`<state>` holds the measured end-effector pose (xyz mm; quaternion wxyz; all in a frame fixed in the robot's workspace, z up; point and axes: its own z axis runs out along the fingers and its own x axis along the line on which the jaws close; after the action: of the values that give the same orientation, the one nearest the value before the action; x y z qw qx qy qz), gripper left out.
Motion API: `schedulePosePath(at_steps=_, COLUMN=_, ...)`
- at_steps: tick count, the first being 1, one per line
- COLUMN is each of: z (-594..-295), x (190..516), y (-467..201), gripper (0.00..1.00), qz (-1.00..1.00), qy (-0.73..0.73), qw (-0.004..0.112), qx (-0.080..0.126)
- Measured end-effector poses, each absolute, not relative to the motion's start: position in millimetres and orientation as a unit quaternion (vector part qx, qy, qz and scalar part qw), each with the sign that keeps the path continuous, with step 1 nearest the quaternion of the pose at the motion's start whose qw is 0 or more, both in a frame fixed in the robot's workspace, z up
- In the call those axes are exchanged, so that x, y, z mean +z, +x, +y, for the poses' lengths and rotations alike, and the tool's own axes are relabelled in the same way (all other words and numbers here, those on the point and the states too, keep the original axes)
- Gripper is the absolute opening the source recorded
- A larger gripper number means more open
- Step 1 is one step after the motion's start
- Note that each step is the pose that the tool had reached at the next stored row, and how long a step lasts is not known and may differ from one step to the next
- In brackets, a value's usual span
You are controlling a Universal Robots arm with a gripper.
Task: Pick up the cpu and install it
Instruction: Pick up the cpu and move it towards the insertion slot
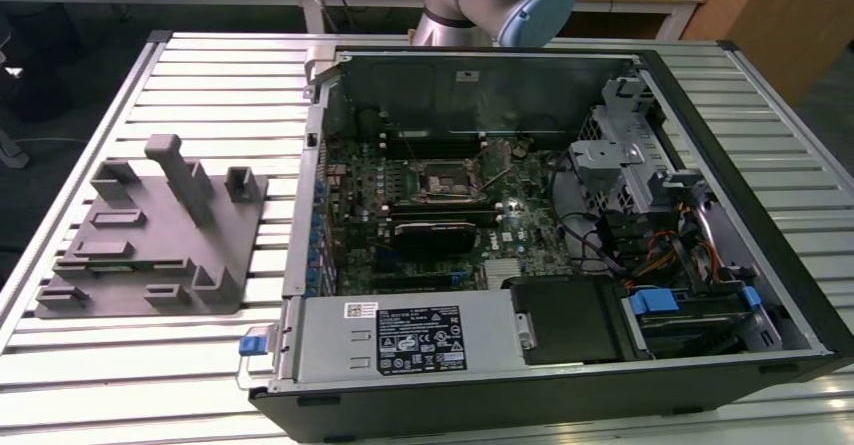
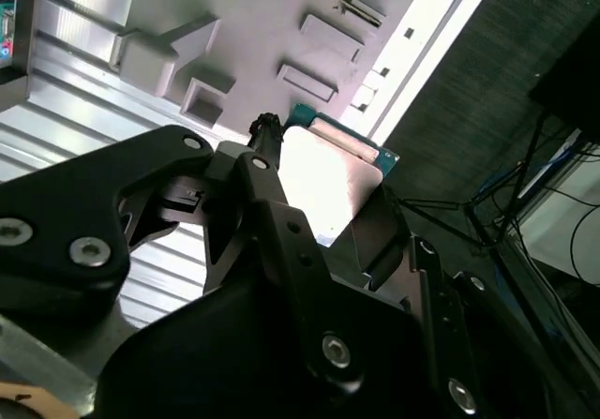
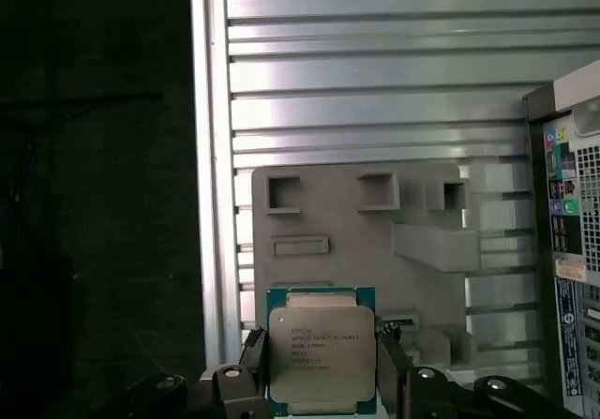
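Transport step, I judge: the tool [image 3: 322, 370] grips the cpu [image 3: 322, 344] by two opposite edges, clear above the grey fixture [image 3: 375, 217] on the worktop [image 3: 375, 63]; installing calls for squaring it over the motherboard socket [image 1: 438, 176]

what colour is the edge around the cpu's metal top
Teal-green, framing the silvery lid of the cpu; it shows best in the first wrist view.

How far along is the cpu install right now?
Pickup looks done: the gripper is shut on the cpu, held clear of the grey fixture. Installing is left: the cpu is not yet in the motherboard socket inside the open case.
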<state>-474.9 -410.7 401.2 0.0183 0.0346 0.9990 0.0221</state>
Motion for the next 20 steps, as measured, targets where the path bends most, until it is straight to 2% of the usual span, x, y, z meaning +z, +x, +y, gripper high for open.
schedulePosePath(at_steps=10, z=-410.4, x=427.4, y=-474.9, gripper=0.55, qz=0.999, qy=0.035, qw=0.019, qx=0.022)
schedulePosePath(at_steps=20, z=-410.3, x=427.9, y=-464.8, gripper=0.55, qz=0.999, qy=0.035, qw=0.019, qx=0.022)
